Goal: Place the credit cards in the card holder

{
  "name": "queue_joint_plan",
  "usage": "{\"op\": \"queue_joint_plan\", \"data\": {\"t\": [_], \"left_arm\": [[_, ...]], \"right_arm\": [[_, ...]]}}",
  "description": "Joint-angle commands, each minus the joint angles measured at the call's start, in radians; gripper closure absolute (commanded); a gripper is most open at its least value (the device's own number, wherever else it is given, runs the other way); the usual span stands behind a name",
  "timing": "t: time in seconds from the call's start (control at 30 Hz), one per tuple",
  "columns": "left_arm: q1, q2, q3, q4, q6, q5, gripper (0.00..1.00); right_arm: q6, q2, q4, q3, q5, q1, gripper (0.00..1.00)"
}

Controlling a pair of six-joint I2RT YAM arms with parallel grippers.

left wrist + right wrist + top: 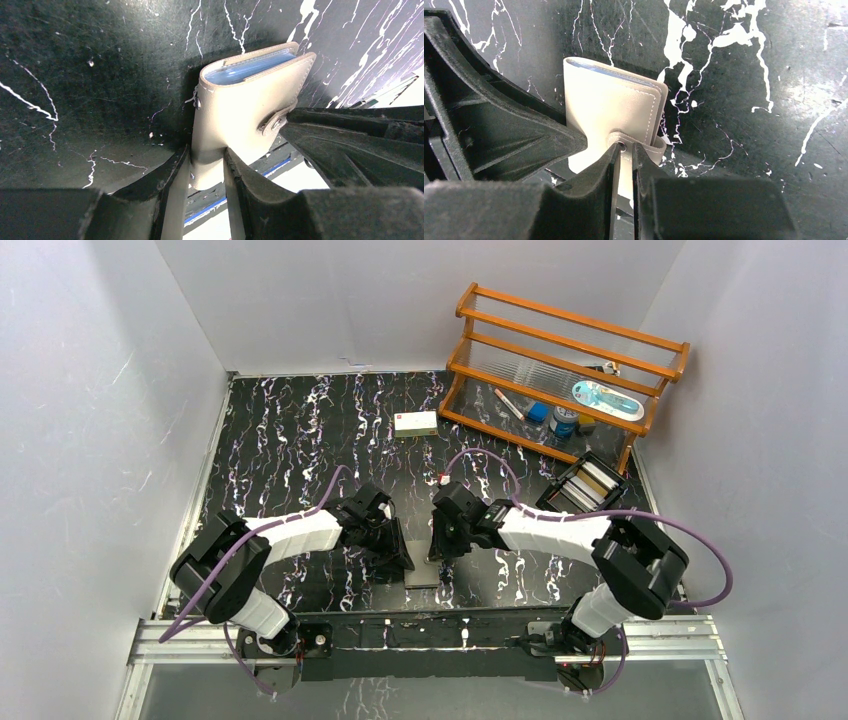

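the left gripper point(207, 160) pinches an edge of the holder point(240, 110) and the right gripper point(625, 150) pinches its snap tab point(657, 150), so the holder rests folded on the bench between them. the cards point(592, 480) seem to lie in the tray point(548, 502), well right of the holder, so loading looks not yet begun. whether its blue sleeves point(247, 70) hold any card is hidden.

Black bench top with white marble-style veining point(300, 430). Small white rectangular box with a red mark point(416, 423) sits near the back edge, about centre. Orange wooden slatted rack point(575, 315) is in the back right corner, askew to the edges, holding a pen point(508, 402) and a pale blue oval case point(607, 398). Black open-topped plastic tray point(612, 466) sits by the right edge, just in front of the rack.
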Motion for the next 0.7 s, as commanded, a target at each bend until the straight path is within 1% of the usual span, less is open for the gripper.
{"op": "queue_joint_plan", "data": {"t": [0.0,0.37,0.57,0.67], "left_arm": [[-0.009,0.039,-0.011,-0.061,0.024,-0.073,0.69],[-0.015,0.042,-0.008,-0.061,0.020,-0.078,0.69],[-0.016,0.054,-0.001,-0.064,0.024,-0.087,0.69],[-0.014,0.060,0.005,-0.068,0.026,-0.092,0.69]], "right_arm": [[-0.031,0.030,0.051,0.022,-0.019,0.006,0.77],[-0.056,0.040,0.072,0.016,-0.067,0.006,0.79],[-0.088,0.031,0.044,0.031,-0.102,0.006,0.79],[-0.100,0.030,0.005,0.046,-0.095,0.006,0.80]]}}
